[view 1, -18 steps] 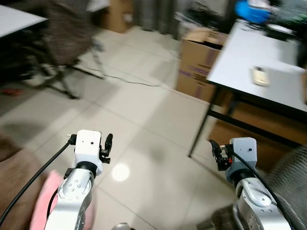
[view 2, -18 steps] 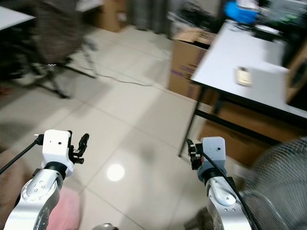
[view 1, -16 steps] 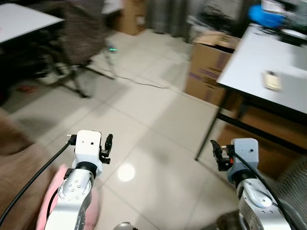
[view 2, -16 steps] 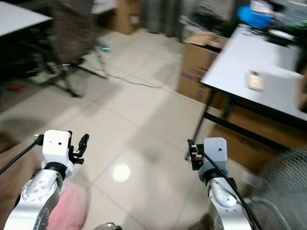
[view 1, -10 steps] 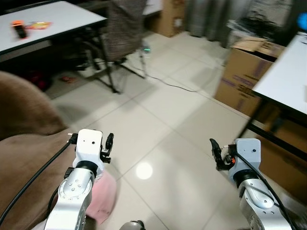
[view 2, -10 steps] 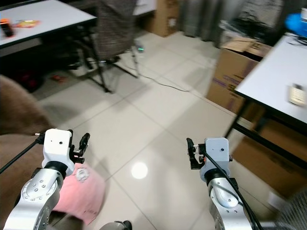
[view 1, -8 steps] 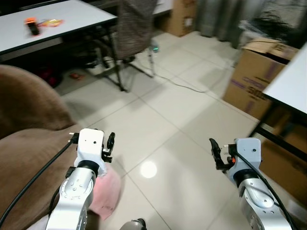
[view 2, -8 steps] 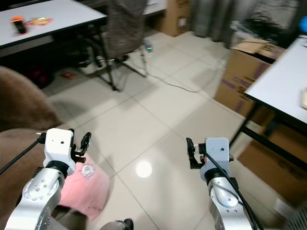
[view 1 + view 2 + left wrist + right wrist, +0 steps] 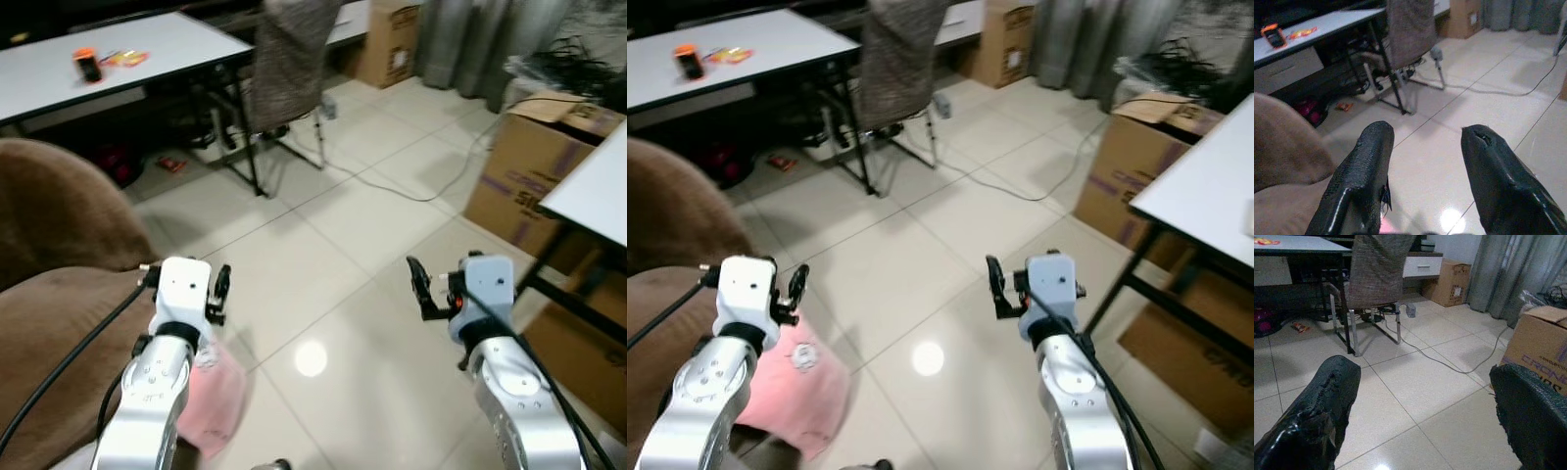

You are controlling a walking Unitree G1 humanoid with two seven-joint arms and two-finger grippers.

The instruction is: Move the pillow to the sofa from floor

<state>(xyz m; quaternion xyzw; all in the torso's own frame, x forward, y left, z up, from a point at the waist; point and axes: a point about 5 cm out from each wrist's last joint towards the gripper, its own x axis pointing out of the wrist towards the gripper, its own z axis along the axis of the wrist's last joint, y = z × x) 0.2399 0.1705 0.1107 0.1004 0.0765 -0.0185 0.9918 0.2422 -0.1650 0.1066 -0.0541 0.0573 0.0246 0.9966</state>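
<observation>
Pale floor tiles (image 9: 921, 245) carry the pink pillow (image 9: 798, 392) at near left, just beside the brown sofa (image 9: 49, 294). Above it hangs the left end effector (image 9: 1422, 171), fingers apart; the right end effector (image 9: 1425, 401) likewise gapes, empty.

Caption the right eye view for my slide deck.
Both open claws, left and right, raised above the tiled floor; soft pink pillow beside the brown sofa.

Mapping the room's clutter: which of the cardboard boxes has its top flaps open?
The box beside the right table, near the cable. Its flaps stand open, while the box by the curtains at the back looks closed.
</observation>
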